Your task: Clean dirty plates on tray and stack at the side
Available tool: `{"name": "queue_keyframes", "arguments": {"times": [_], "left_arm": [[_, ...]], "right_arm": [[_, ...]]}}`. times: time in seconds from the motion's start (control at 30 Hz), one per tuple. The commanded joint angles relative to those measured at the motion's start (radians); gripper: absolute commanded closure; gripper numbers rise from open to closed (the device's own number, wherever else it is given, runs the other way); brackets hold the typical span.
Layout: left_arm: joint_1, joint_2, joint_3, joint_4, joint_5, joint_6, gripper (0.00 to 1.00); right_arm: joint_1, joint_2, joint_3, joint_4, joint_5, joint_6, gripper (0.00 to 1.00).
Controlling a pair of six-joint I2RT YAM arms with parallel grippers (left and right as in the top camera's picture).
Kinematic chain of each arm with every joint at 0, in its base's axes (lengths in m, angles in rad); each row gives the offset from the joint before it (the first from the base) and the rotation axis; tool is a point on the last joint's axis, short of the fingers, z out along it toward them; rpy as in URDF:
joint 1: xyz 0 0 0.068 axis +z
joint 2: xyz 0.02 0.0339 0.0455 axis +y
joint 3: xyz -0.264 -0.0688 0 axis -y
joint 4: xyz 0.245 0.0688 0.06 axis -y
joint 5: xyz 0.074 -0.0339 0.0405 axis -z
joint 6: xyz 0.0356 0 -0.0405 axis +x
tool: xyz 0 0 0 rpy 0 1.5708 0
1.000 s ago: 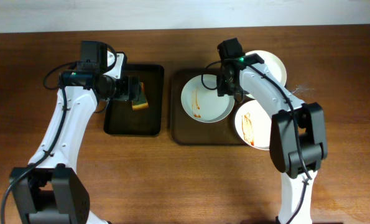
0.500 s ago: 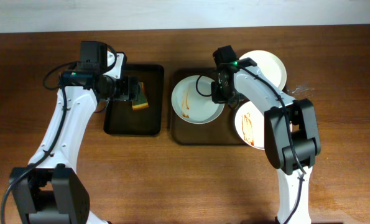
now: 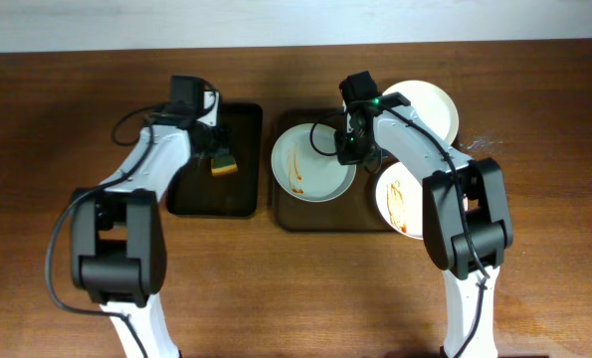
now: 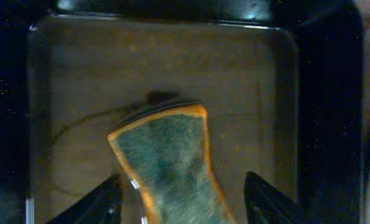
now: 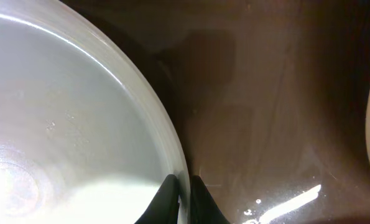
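1. Two slim fingertips of the right gripper (image 5: pixel 185 198) are pressed almost together on the rim of the streaked plate (image 3: pixel 313 164). With so little lip between them, the plate could slip free or tilt if it is lifted or dragged fast.
2. Ahead of that hand, the plate's far side reaches the edge of the brown tray (image 3: pixel 294 217). Any further push that way could ride it over the edge and tip it.
3. Behind the right hand, a second dirty plate (image 3: pixel 395 204) lies beneath its forearm, and a clean plate (image 3: pixel 437 109) sits to one side. A wide swing of the arm might knock either.
4. The left gripper (image 3: pixel 212 147) is closing around the near end of the sponge (image 4: pixel 166 158), with the black tray (image 4: pixel 48 93) beneath. The soft sponge could fold or twist out under pressure.
5. Only the overhead view shows the sauce streak. Only the right wrist view shows how narrow the right grip is.
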Motion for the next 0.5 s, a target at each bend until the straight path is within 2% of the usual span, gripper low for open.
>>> {"name": "queue_keyframes", "arguments": {"times": [0.0,0.07,0.13,0.23,0.3,0.37,0.47], "left_arm": [[-0.063,0.043,0.014,0.004,-0.208,-0.168,0.44],[-0.082,0.061,0.014,0.002,-0.226,-0.177,0.49],[-0.080,0.061,0.014,-0.003,-0.288,-0.245,0.53],[-0.073,0.061,0.008,-0.026,-0.304,-0.248,0.55],[-0.073,0.062,0.004,-0.026,-0.304,-0.248,0.69],[-0.076,0.062,0.004,-0.021,-0.304,-0.248,0.99],[-0.080,0.057,0.010,-0.048,-0.248,-0.195,1.00]], "right_arm": [[0.025,0.032,-0.024,0.000,-0.021,-0.010,0.93],[0.025,0.032,-0.024,0.000,-0.021,-0.010,0.93],[0.025,0.032,-0.027,0.003,-0.021,-0.010,0.93],[0.025,0.032,-0.028,0.003,-0.021,-0.010,0.94],[0.025,0.032,-0.028,0.004,-0.021,-0.010,0.95],[0.025,0.032,-0.028,0.002,-0.021,-0.009,0.96],[0.025,0.032,-0.028,0.003,-0.021,-0.006,0.96]]}}
